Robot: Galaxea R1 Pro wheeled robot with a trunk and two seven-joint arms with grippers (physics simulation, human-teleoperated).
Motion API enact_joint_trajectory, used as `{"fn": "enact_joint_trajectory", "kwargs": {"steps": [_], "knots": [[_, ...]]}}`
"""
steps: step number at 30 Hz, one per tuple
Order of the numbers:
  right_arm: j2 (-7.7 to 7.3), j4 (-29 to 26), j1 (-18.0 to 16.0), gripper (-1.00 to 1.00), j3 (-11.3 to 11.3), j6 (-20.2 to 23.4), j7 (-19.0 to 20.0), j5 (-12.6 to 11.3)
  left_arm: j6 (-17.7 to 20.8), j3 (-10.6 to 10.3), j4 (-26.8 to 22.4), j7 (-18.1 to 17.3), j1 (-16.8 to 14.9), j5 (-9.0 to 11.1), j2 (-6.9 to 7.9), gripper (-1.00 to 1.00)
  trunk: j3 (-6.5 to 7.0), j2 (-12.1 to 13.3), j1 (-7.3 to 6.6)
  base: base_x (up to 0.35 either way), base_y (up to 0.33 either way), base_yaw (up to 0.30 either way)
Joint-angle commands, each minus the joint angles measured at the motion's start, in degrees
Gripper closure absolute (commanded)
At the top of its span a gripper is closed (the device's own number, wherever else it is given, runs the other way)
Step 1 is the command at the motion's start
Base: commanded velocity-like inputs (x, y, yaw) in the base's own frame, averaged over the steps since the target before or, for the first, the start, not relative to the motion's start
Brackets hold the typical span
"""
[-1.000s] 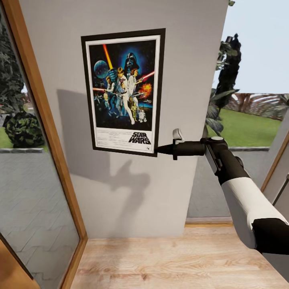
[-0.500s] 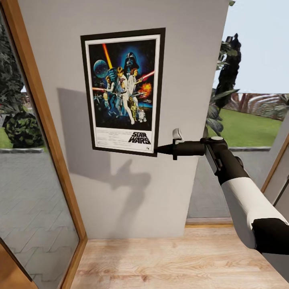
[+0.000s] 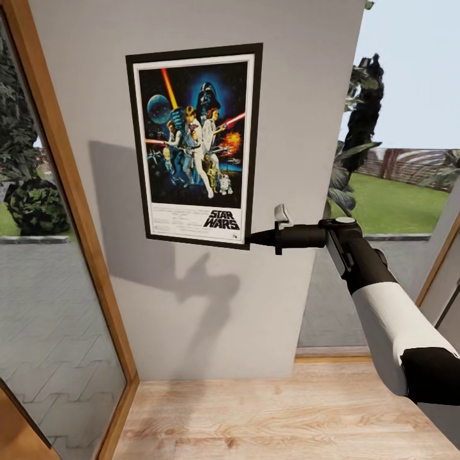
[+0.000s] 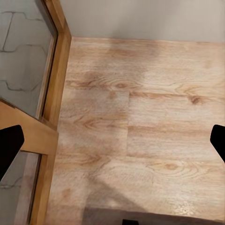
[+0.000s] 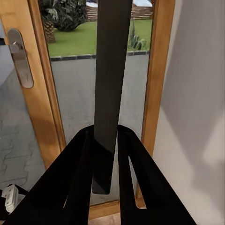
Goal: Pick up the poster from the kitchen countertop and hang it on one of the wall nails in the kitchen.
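Poster (image 3: pixel 194 145) is held out in front of the grey wall (image 3: pixel 306 96) in your head view, with your right gripper (image 3: pixel 250 239) pinching its lower right corner; no nail is visible, so let go before it's hooked and it drops to the wooden floor (image 3: pixel 287 418). Left wrist view: your left gripper's fingertips (image 4: pixel 9 143) are spread wide over bare planks beside a wood-framed glass door (image 4: pixel 28 70). Right wrist view: both fingers (image 5: pixel 77 180) clamp the poster's dark edge, garden beyond the glass.

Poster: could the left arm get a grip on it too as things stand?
Probably not right away. The left gripper hangs open over the wood floor, pointing down, while the poster is held up clear of the wall, pinched by the right gripper.
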Motion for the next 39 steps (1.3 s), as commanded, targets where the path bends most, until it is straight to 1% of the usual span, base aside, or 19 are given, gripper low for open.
{"fn": "enact_joint_trajectory", "kwargs": {"steps": [1, 23, 29, 39], "knots": [[-0.04, 0.0, 0.0, 1.00, 0.1, 0.8, 0.2, -0.1, 0.3, 0.2, -0.1, -0.4, 0.0, -0.1, -0.03, -1.00, -0.04, -0.1, 0.03, 0.000, 0.000, 0.000], [-0.10, 0.0, 0.0, 1.00, 0.0, 0.7, 1.0, -0.2, 0.3, 0.3, -0.1, -0.4, 0.0, -0.1, 0.05, -1.00, -0.04, -0.1, 0.03, 0.006, 0.003, 0.000], [-0.05, 0.0, 0.0, 1.00, 0.0, 0.8, 0.9, -0.1, 0.3, 0.3, -0.2, -0.4, 0.0, -0.1, 0.05, -1.00, -0.04, -0.1, 0.03, 0.157, 0.103, 0.000], [-0.05, 0.0, 0.0, 1.00, 0.0, 0.7, 1.0, -0.1, 0.3, 0.3, -0.1, -0.4, 0.0, -0.1, 0.05, -1.00, -0.04, -0.1, 0.03, 0.229, 0.181, 0.000]]}}
